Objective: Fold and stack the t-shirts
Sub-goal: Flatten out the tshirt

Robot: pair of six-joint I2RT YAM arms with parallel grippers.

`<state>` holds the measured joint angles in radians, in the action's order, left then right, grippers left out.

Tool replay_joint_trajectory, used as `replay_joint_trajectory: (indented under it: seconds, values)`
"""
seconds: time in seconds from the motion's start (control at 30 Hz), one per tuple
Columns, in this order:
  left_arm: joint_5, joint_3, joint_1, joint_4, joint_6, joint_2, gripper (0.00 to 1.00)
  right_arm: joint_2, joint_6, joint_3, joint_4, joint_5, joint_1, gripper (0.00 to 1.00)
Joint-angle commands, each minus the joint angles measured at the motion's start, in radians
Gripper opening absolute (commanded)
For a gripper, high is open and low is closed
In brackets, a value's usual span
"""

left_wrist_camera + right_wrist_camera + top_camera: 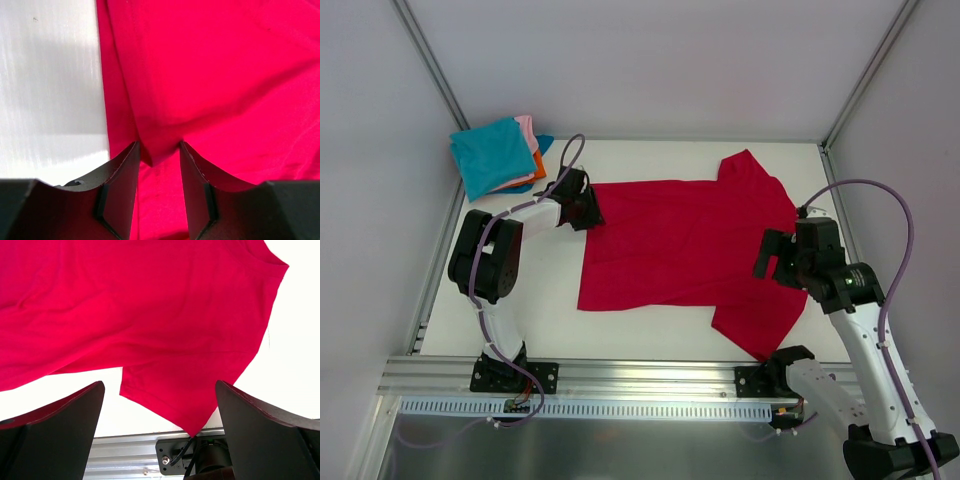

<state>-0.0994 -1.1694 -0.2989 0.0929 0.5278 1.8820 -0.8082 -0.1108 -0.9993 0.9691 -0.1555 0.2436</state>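
A large red t-shirt (pixel 680 245) lies spread flat on the white table (pixel 650 160), its sleeves at the right. My left gripper (pixel 588 210) is down at the shirt's back left corner. In the left wrist view my left gripper (pixel 159 147) is open by a narrow gap, with a folded corner of the red shirt (pixel 225 75) lying between the fingers. My right gripper (pixel 775 258) is wide open and empty, raised above the shirt's near sleeve (pixel 185 390). A stack of folded t-shirts (pixel 495 155), teal on top with pink, orange and blue under it, sits at the back left corner.
An aluminium rail (pixel 620 375) runs along the table's near edge, with both arm bases bolted to it. The right arm's base (pixel 200 460) shows just past the near sleeve's tip. White walls and metal frame posts (pixel 430 70) close the back and sides.
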Motion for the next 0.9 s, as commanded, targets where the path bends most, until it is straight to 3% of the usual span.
replay_joint_trajectory:
  seconds: [0.0, 0.23, 0.4, 0.53, 0.63, 0.87]
  values:
    - [-0.006, -0.027, 0.011, -0.030, 0.000, -0.027, 0.38, -0.002, 0.008, 0.008, -0.021, 0.005, -0.003, 1.00]
    - [-0.043, -0.029, 0.012, -0.047, 0.027, -0.030, 0.37, -0.005, 0.008, 0.021, -0.027, 0.004, -0.001, 1.00]
    - [-0.051, -0.029, 0.012, -0.056, 0.040, -0.029, 0.29, -0.011, 0.010, 0.024, -0.029, 0.002, -0.003, 0.99]
    - [-0.057, -0.027, 0.012, -0.061, 0.044, -0.032, 0.09, -0.016, 0.010, 0.027, -0.033, 0.001, -0.003, 1.00]
    - [-0.046, -0.033, 0.014, -0.053, 0.035, -0.032, 0.00, -0.020, 0.010, 0.034, -0.040, 0.004, -0.003, 0.99]
    - [0.007, -0.049, 0.014, -0.021, 0.012, -0.057, 0.00, -0.026, 0.007, 0.047, -0.050, 0.011, -0.003, 1.00]
